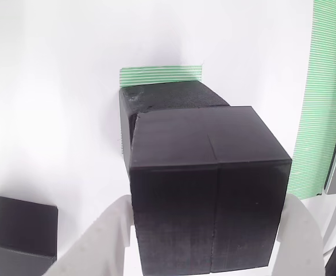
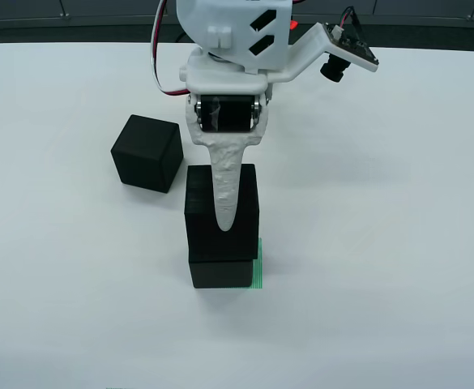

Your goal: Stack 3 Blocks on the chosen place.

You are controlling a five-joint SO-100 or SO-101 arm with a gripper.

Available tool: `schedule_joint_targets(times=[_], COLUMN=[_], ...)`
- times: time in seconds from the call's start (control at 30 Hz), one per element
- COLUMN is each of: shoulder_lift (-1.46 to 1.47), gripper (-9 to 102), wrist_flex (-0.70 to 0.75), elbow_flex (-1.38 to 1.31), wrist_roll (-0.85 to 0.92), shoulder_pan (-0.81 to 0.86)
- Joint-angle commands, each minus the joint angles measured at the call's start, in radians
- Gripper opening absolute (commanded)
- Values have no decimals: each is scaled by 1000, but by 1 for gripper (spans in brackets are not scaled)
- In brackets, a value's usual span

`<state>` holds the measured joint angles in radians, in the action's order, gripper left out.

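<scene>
Between our white two-finger pincer [image 1: 208, 236] we pinch a matte black textured cube [image 1: 208, 195], nearest the lens in the view riding on the gripper. It hangs above and slightly off-square to a second matte black cube [image 2: 222, 272] on the green-and-white striped square patch [image 1: 161, 75]. A third black cube [image 2: 147, 152] waits apart, nearer the white bench's [image 2: 399, 243] far edge in the view from above.

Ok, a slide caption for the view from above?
Gripper holding second black cube over the first on the striped patch; third cube waits.
</scene>
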<state>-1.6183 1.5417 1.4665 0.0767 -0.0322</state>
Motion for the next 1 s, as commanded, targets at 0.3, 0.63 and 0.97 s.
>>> schedule_joint_targets(times=[0.3, 0.63, 0.97], shoulder_lift=[-15, -6, -20], gripper=[28, 32, 32], wrist_flex=[-32, -26, -15], elbow_flex=[-2, -2, -21], wrist_roll=[14, 15, 31], shoulder_pan=[11, 11, 15])
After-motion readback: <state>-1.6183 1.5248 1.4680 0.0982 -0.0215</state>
